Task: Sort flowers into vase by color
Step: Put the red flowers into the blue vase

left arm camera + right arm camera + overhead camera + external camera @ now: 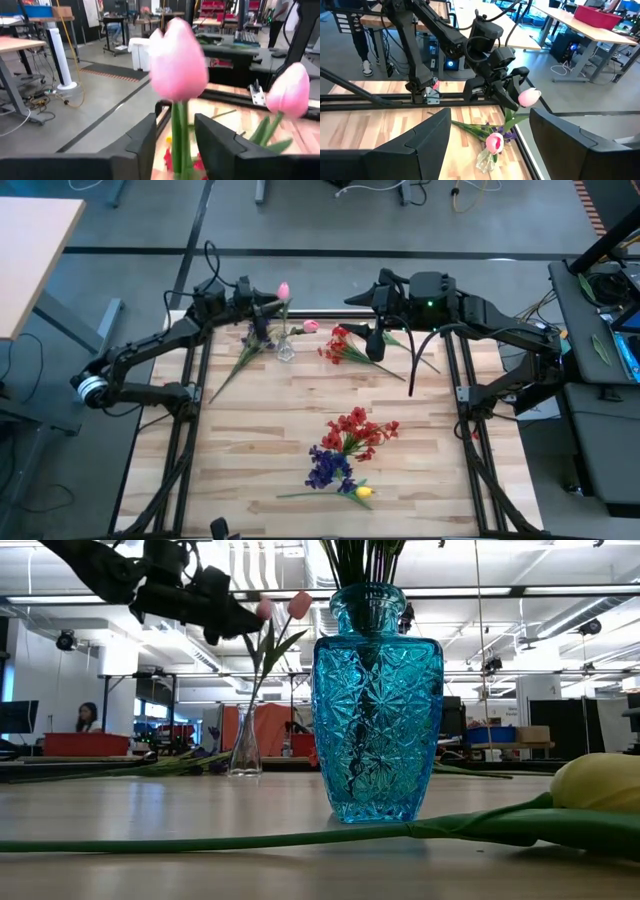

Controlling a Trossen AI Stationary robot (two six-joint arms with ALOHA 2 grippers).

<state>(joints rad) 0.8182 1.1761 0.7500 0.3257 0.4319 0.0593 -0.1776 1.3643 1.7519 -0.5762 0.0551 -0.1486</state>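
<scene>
**Left gripper releases a pink tulip over the clear vase**

At the table's far left, the left gripper [268, 308] is opening around the stem of a pink tulip [283, 290], its fingers [145, 142] to either side of the stem just under the bloom. The tulip stands upright above a small clear vase [286, 350]; whether the stem end is inside the neck I cannot tell. A second pink tulip [311, 326] already sits in that vase, leaning right. A purple flower [258, 338] lies on the table just left of the vase, its stem trailing toward the near left.

Right of the vase, a red bunch [340, 345] lies flat, stems pointing right. The right gripper [376, 340] hangs above it with its jaws spread wide, holding nothing.

Nearer the front, a blue vase [377, 700] holds red flowers [358, 430] and purple flowers [328, 467]. A yellow tulip [363, 492] lies on the table beside it.
</scene>
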